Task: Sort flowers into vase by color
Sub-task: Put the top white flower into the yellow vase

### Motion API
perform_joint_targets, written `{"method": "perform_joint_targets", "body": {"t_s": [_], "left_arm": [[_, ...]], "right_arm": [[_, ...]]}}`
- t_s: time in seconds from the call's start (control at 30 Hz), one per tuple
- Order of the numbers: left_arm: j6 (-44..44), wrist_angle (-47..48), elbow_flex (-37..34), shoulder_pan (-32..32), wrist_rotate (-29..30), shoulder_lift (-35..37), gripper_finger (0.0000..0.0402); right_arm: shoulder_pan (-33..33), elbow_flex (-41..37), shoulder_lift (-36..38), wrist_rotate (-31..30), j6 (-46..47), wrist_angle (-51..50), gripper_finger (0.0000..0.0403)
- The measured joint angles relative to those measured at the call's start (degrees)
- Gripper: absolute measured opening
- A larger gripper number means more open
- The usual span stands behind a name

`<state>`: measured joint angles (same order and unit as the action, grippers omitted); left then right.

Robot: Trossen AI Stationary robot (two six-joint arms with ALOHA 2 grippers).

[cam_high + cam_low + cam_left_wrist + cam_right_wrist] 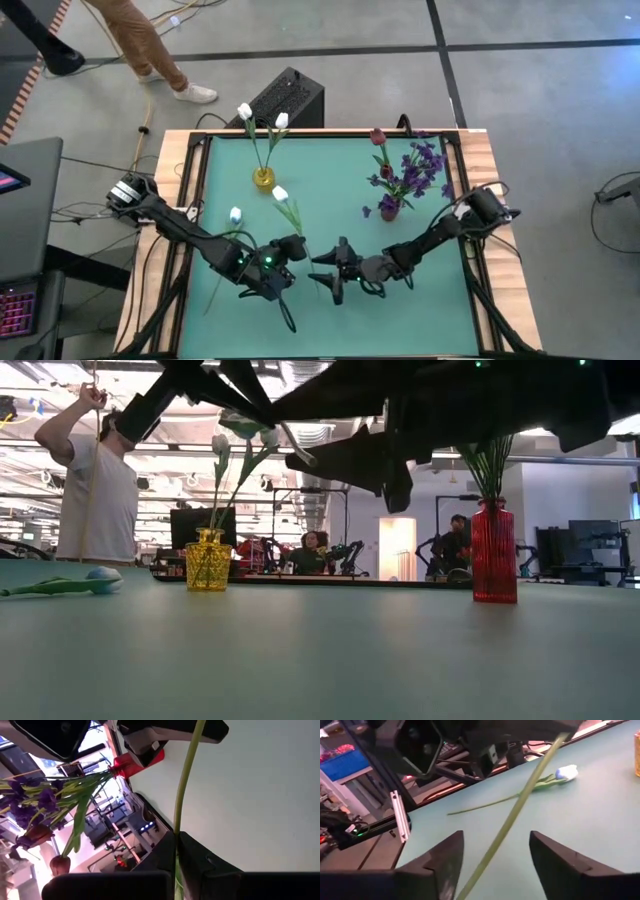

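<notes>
My left gripper (298, 250) is shut on a white tulip (280, 193) near the table's middle; its bloom points toward the far edge. My right gripper (496, 840) is open, with a finger on each side of that tulip's lower stem (512, 817) and touching nothing. A second white tulip (235, 214) lies flat on the mat, also visible in the right wrist view (567, 771). The yellow vase (263, 178) holds two white tulips. The red vase (390, 208) holds the purple spray (425, 165) and dark red tulips. My left gripper pinches the white tulip's thin green stem (176, 837) between its two fingers, about midway along it, and the fingers lie across the stem. The flower is lifted clear of the mat, with the stem running on past the fingers at both sides.
The green mat (420, 300) has a raised black frame (485, 170) around it. The two vases stand in the far half, the yellow one (208, 560) to the left and the red one (494, 555) to the right. A person (95, 480) stands beyond the table's far left.
</notes>
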<state>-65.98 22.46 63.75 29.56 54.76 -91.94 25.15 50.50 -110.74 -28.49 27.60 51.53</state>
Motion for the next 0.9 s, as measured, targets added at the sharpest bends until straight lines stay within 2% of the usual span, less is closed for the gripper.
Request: {"method": "perform_joint_targets", "body": {"t_s": [0.13,0.4,0.6,0.73,0.9], "left_arm": [[-0.12,0.07,0.00,0.00,0.62,0.00,0.0000],[-1.75,0.79,0.00,0.04,1.05,0.00,0.0000],[-2.05,1.23,0.00,0.02,-0.48,0.00,0.0028],[-1.91,3.11,0.00,-0.02,0.46,0.00,0.0082],[7.57,3.20,0.00,0.22,3.91,0.42,0.0161]], "right_arm": [[-0.62,0.00,0.00,0.05,0.69,-0.25,0.0191],[-0.99,0.00,0.00,2.09,0.81,-3.41,0.0024],[-0.95,-0.02,0.00,2.81,0.00,-3.09,0.0027],[-1.11,-0.02,0.00,3.04,-0.64,-3.18,0.0021],[-2.23,-0.02,0.00,3.08,-0.89,-3.31,0.0021]]}}
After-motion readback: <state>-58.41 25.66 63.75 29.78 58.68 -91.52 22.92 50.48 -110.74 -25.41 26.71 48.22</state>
